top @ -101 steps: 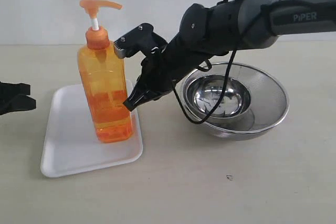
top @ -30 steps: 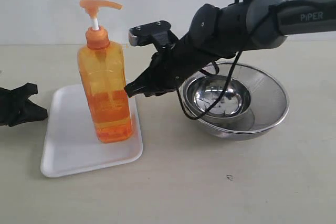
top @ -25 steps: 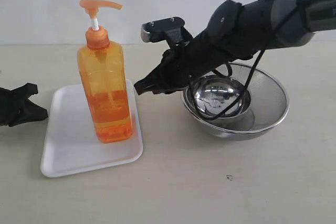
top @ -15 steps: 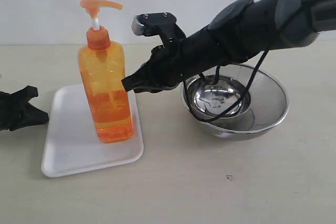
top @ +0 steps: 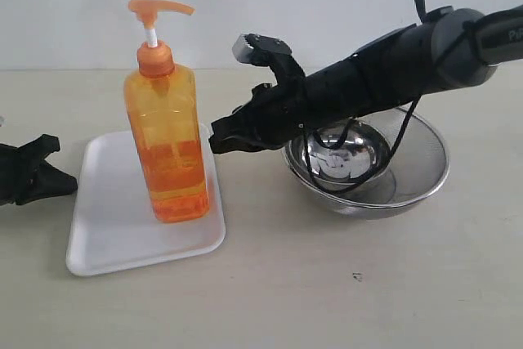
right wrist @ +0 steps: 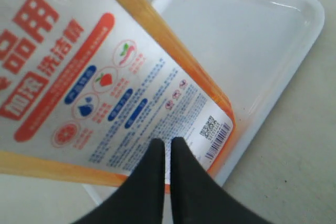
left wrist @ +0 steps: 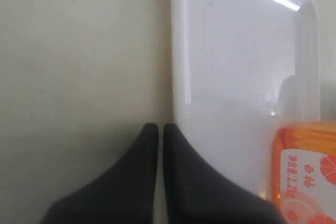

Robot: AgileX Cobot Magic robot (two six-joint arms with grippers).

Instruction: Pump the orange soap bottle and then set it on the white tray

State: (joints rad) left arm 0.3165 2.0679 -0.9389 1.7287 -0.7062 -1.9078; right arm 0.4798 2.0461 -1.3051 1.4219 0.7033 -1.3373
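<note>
A rounded arm of dark grey and matte black links (top: 392, 67) is shown, trailed by a thin black cable (top: 404, 124); white lettering (top: 515, 34) is glimpsed; the right gripper (right wrist: 168, 141) is finished in black tapered fingers (right wrist: 149, 182).

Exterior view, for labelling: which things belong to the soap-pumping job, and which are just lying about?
Job: orange soap bottle, standing on the white tray; right gripper beside it.
Lying about: small steel bowl, nested in the larger steel bowl.

The beige table (top: 327, 284) carries the white tray (top: 106, 230) and a mesh bowl (top: 431, 153).
</note>
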